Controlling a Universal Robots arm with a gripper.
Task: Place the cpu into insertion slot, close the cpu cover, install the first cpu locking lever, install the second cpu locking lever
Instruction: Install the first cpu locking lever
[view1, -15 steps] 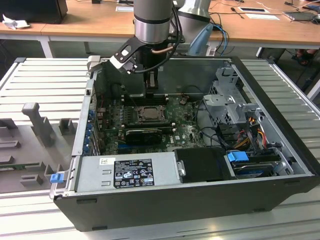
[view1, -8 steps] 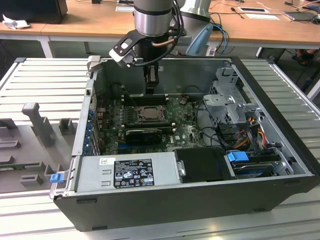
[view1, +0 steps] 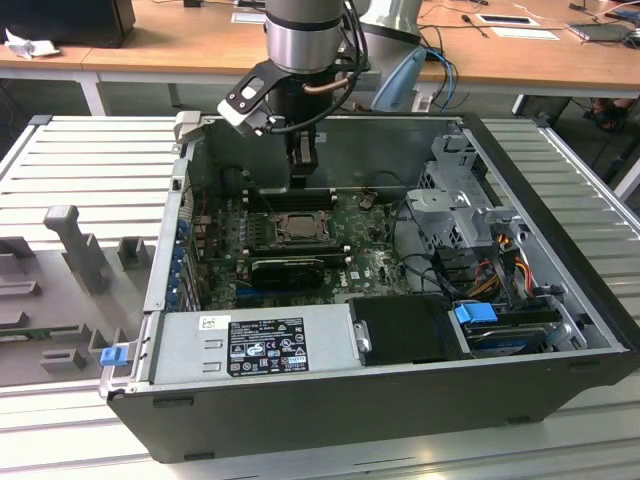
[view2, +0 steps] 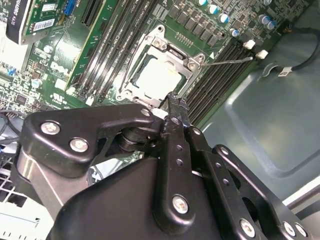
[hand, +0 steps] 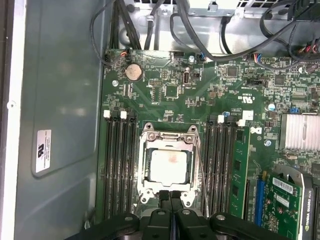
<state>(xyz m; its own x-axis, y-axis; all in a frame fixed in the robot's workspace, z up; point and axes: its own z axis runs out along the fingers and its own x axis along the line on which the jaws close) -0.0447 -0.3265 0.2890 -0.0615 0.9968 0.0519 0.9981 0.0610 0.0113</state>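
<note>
cpu (hand: 170, 167) flat face-up in insertion slot (hand: 146, 169), cpu cover (hand: 168, 138) down; jaws closed, empty.

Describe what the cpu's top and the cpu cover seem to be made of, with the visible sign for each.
The cpu: its top looks like dull metal, pale beige-silver with a matte sheen. The cpu cover: apparently thin bare metal, perhaps steel, bright silver, catching glare along its edges.
</note>
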